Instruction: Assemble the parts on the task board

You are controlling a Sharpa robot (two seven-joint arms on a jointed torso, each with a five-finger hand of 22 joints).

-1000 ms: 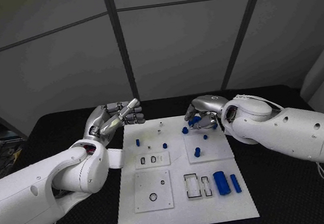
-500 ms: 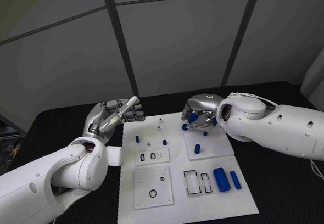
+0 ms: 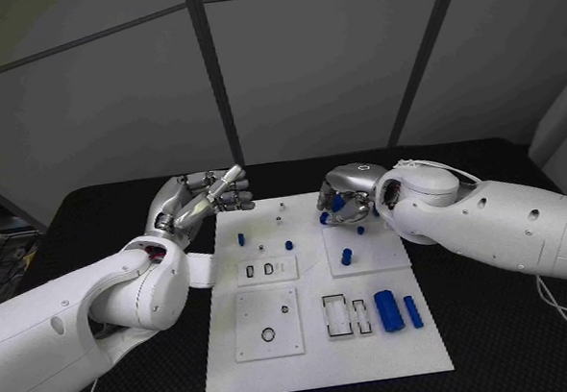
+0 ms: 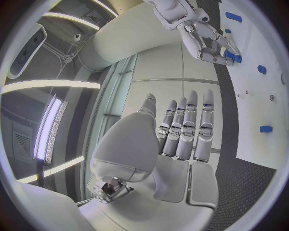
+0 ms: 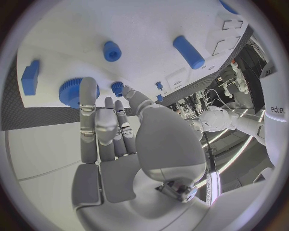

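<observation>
The white task board (image 3: 326, 365) lies in the middle of the black table. My right hand (image 3: 347, 198) is bent down over its far right part. Its fingertips touch a blue gear (image 3: 331, 206) (image 5: 72, 91) (image 4: 233, 57). One finger lies across the gear, and the thumb sits by a small knurled blue piece (image 5: 117, 87). I cannot tell whether it grips either. My left hand (image 3: 201, 198) (image 4: 180, 130) is raised beside the board's far left corner, with its fingers straight and nothing in it. Blue pegs (image 3: 241, 239) (image 3: 347, 257) stand on the board, and two blue cylinders (image 3: 387, 311) lie near its right edge.
Two white sub-plates (image 3: 265, 272) (image 3: 266, 324) and black rectangular frames (image 3: 336, 317) sit on the board's near half. Close to my right hand are a blue cylinder (image 5: 188, 51), a round peg (image 5: 111, 50) and a blue block (image 5: 30, 77). Black table surrounds the board.
The head camera has shifted a little. My right hand has edged slightly to the left over the gear. The left hand holds its raised pose.
</observation>
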